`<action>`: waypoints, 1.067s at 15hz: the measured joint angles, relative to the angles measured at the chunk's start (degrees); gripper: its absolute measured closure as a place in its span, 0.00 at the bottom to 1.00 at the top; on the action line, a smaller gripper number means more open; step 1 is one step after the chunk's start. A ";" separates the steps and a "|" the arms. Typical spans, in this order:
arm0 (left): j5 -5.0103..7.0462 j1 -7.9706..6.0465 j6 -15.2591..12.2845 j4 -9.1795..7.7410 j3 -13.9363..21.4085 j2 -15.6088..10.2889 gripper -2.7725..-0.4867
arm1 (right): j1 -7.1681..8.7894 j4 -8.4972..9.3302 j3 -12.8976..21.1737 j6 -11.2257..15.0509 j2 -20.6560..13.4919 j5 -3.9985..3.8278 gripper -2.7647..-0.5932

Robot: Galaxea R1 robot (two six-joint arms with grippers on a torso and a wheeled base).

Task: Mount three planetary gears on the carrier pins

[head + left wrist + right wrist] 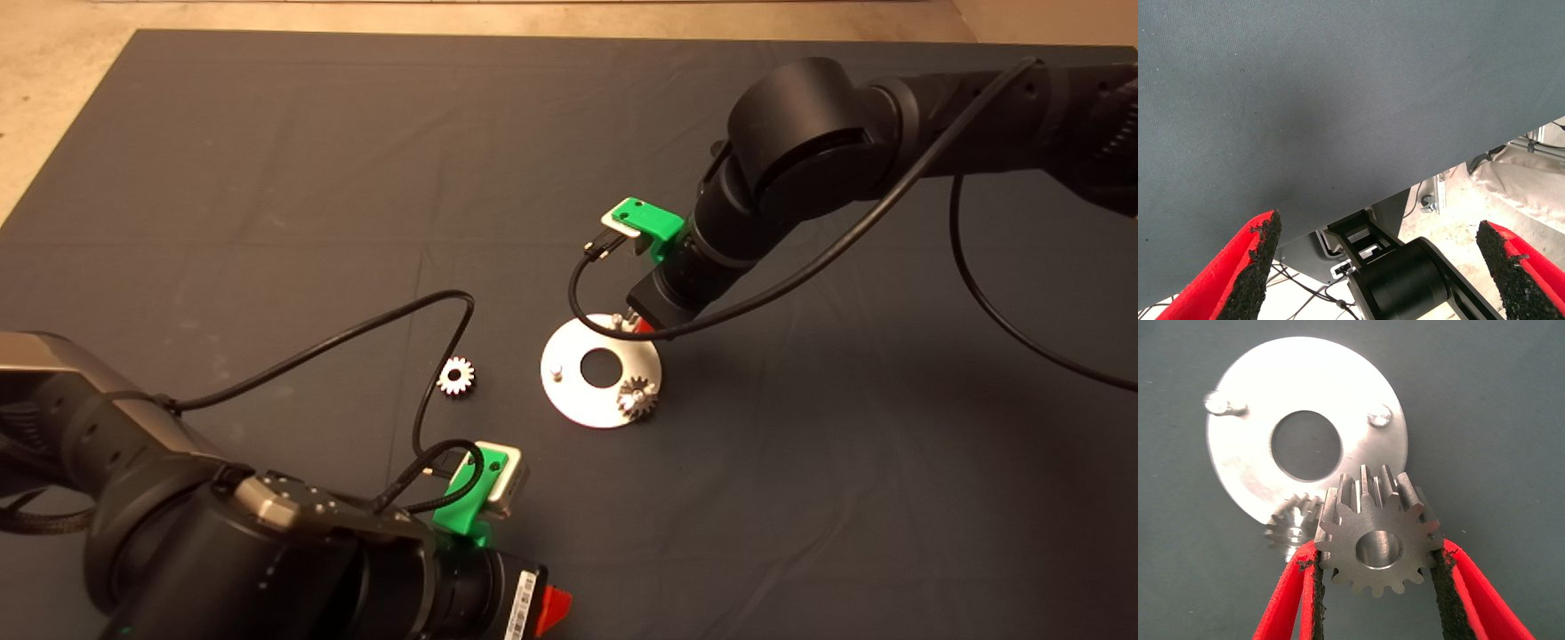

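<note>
A small silver toothed spur gear with a centre hole (pixel 1377 543) was pinched by its flanks between the black pads of the right gripper (pixel 1376 577) and held above the flat round silver plate with a central hole (pixel 1258 407), near the plate's edge. A second small gear (pixel 637 396) was already seated on the plate, while a third (pixel 456 375) lay loose on the dark mat (pixel 267 178), just beside the plate. Two short silver studs were left bare, one (pixel 1379 417) nearer the held gear and one (pixel 1218 403) across the central hole. The second installation was judged to be in hand; the gear's bore would need to be brought over a bare stud and kept level before being lowered. In the head view the gripper's fingers and the held gear were largely hidden by the arm. The left gripper (pixel 1378 267) was parked at the mat's near edge, its fingers spread and empty.
</note>
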 joint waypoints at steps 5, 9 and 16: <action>-0.04 0.00 0.00 0.02 0.00 0.00 0.30 | -0.07 -0.02 -5.15 -0.09 2.52 -0.72 0.86; -0.04 -0.02 0.00 0.02 0.00 0.02 0.30 | -0.38 -0.02 -10.43 -0.50 5.58 -0.61 0.86; -0.02 0.00 0.00 0.02 0.00 0.00 0.30 | -0.51 -0.02 -11.26 -0.91 7.16 -2.60 0.87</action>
